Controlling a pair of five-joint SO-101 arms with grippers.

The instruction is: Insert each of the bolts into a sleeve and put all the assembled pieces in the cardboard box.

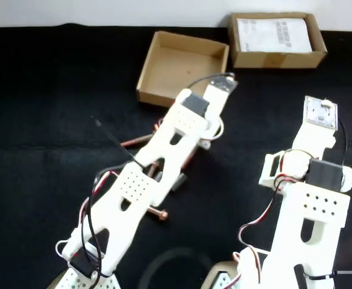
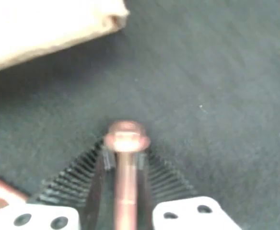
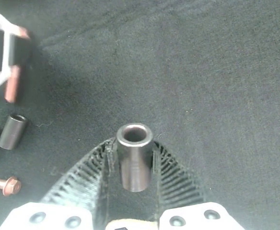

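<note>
High view: the open cardboard box (image 1: pixel 182 69) sits far across the black cloth worktop (image 1: pixel 43 120). Left wrist view: the left end effector (image 2: pixel 124 149) clamps a coppery flanged bolt (image 2: pixel 125 191). Right wrist view: the right end effector (image 3: pixel 134 148) grips a dark cylindrical metal sleeve (image 3: pixel 134 167); any tilt between them could jam the bolt at the bore.
</note>
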